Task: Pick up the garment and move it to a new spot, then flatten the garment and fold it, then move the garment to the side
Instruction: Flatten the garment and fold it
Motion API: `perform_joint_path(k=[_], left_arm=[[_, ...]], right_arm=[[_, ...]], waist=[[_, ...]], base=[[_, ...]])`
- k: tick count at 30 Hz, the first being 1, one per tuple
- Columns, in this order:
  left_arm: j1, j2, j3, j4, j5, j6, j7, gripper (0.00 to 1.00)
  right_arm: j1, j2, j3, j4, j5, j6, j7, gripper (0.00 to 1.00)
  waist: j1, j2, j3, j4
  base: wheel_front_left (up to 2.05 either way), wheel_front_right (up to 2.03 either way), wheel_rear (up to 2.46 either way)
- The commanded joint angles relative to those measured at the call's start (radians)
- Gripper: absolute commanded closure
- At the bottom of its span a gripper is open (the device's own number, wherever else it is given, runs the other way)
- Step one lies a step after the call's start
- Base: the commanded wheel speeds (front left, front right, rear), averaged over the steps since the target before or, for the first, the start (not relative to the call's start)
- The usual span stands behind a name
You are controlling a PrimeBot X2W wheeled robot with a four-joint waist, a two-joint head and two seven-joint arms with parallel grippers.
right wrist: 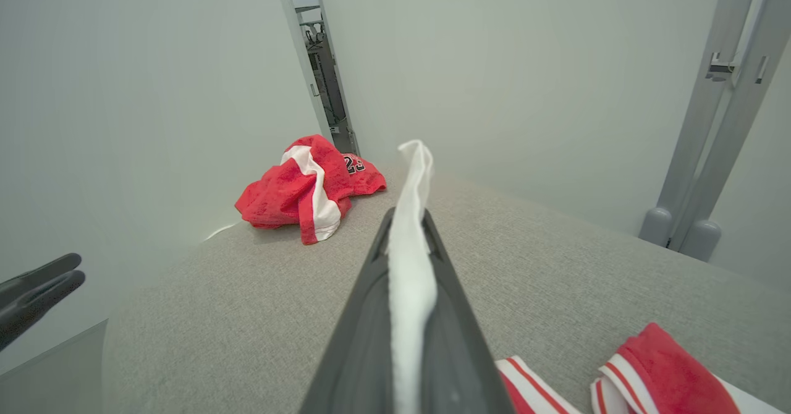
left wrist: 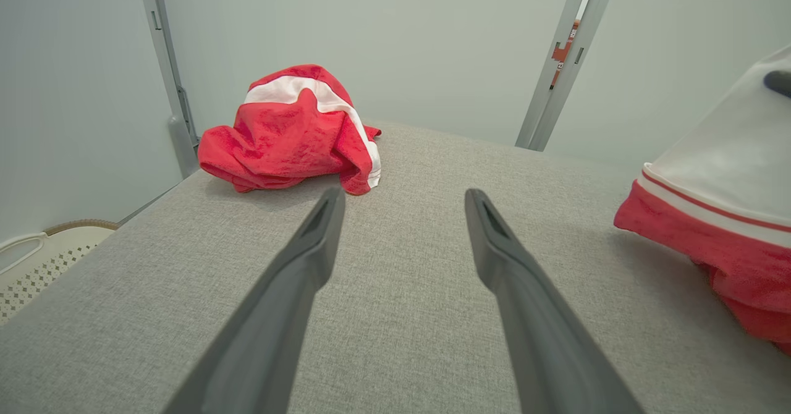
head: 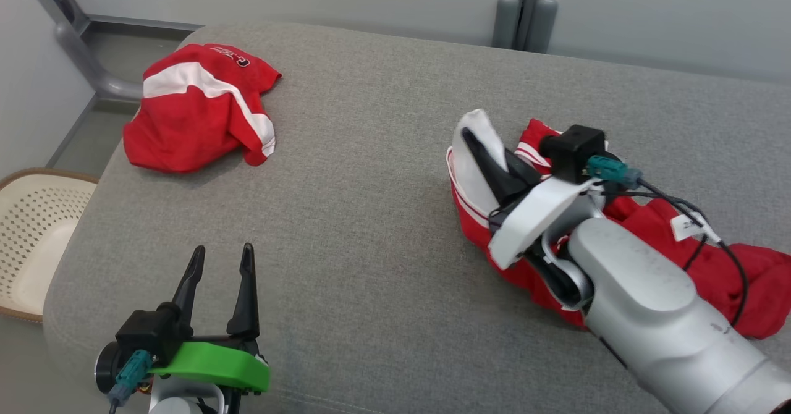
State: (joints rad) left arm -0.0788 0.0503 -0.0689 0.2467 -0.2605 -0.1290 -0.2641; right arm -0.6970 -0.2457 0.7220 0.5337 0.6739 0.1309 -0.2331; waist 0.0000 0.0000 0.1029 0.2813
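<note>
A: Gripping yet?
B: Pinching a white edge of the garment [head: 710, 266] tight in the right gripper [head: 469, 137], frame's right; holding the left gripper [head: 223, 250] wide, lower left. Seemingly just starting; already moving it, not yet flattening, folding.

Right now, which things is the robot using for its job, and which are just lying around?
In the job: right gripper, shut on the near red-and-white garment.
Lying about: far red garment, pale basket, open left gripper.
</note>
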Motion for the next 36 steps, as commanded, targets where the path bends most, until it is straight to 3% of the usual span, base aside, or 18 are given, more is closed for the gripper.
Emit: perform_joint_path(k=[1, 6, 12, 13, 14, 17, 21, 30, 36], left_arm=[[-0.008, 0.001, 0.004, -0.003, 0.001, -0.003, 0.0, 0.0], [-0.001, 0.001, 0.005, -0.008, -0.008, -0.001, 0.0, 0.0], [0.011, 0.001, -0.003, -0.008, -0.022, 0.004, 0.0, 0.0], [0.01, 0.001, -0.004, -0.007, -0.026, 0.006, 0.0, 0.0], [0.01, 0.001, -0.003, -0.006, -0.025, 0.007, 0.0, 0.0], [0.014, 0.001, 0.004, -0.008, -0.022, 0.009, 0.0, 0.0], [0.021, 0.001, 0.01, -0.011, -0.012, 0.012, 0.0, 0.0], [0.036, 0.001, 0.028, -0.02, 0.002, 0.009, 0.0, 0.0], [0.037, 0.001, 0.024, -0.025, 0.005, 0.006, 0.0, 0.0]], right_arm=[[-0.012, 0.02, 0.013, -0.004, -0.022, 0.0, -0.013, 1.0], [0.035, 0.126, 0.113, 0.022, -0.069, 0.0, -0.028, 1.0], [0.112, 0.178, 0.27, 0.122, -0.031, 0.0, -0.029, 1.0], [0.129, 0.19, 0.326, 0.151, 0.004, 0.0, -0.011, 0.17], [0.121, 0.191, 0.341, 0.158, 0.023, 0.0, -0.013, 0.0], [0.103, 0.188, 0.358, 0.175, 0.056, 0.0, -0.023, 0.0], [0.065, 0.155, 0.294, 0.173, 0.074, 0.0, -0.033, 0.0], [0.129, -0.036, -0.051, 0.091, -0.012, 0.0, -0.032, 0.0], [0.213, -0.133, -0.198, 0.131, -0.036, 0.0, -0.032, 0.0]], waist=[[0.0, 0.0, -0.001, 0.016], [0.0, 0.0, -0.003, 0.053], [0.0, 0.0, 0.001, 0.076], [0.0, 0.0, 0.002, 0.079], [0.0, 0.0, 0.002, 0.078], [0.0, 0.0, -0.002, 0.062], [0.0, 0.0, -0.012, 0.03], [0.0, 0.0, -0.031, -0.047], [0.0, 0.0, -0.025, -0.074]], base=[[0.0, 0.0, 0.0], [0.0, 0.0, 0.0], [0.0, 0.0, 0.0], [0.0, 0.0, 0.0], [0.0, 0.0, 0.0], [0.0, 0.0, 0.0], [0.0, 0.0, 0.0], [0.0, 0.0, 0.0], [0.0, 0.0, 0.0]])
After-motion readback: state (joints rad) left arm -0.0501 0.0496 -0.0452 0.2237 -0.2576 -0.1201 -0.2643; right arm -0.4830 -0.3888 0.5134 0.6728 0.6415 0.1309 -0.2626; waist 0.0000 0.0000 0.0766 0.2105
